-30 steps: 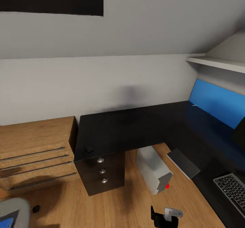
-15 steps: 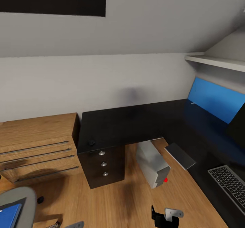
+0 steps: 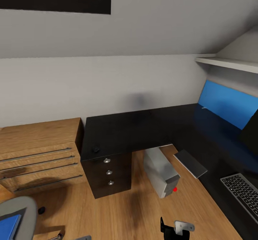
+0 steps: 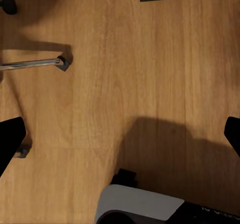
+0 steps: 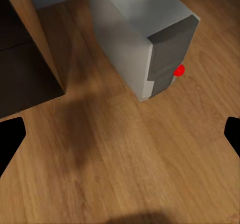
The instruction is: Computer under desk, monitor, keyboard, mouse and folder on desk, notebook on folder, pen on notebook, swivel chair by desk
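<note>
The black-topped desk (image 3: 143, 129) runs along the wall and turns down the right side. Under it on the floor stands the grey computer (image 3: 160, 172), also seen close in the right wrist view as computer (image 5: 145, 38). A small mouse (image 3: 95, 149) lies on the desk's left front corner. The dark grey notebook (image 3: 190, 163) rests at the inner edge of the right wing, with the keyboard (image 3: 243, 193) and monitor (image 3: 251, 134) cut by the frame. The swivel chair (image 3: 18, 211) with the blue folder (image 3: 8, 226) is at the bottom left. My left gripper (image 4: 120, 139) and right gripper (image 5: 120, 139) hang open over bare floor.
A light-wood dresser (image 3: 36, 154) stands left of the desk's dark drawer unit (image 3: 107, 174). A white shelf (image 3: 229, 64) hangs above the blue back panel (image 3: 229, 104). The chair's silver leg (image 4: 32, 63) and a castor (image 4: 9, 6) lie near my left gripper.
The head view has shifted, bringing more of the chair and folder into the bottom left corner. The desk, computer and other things have not moved themselves.
</note>
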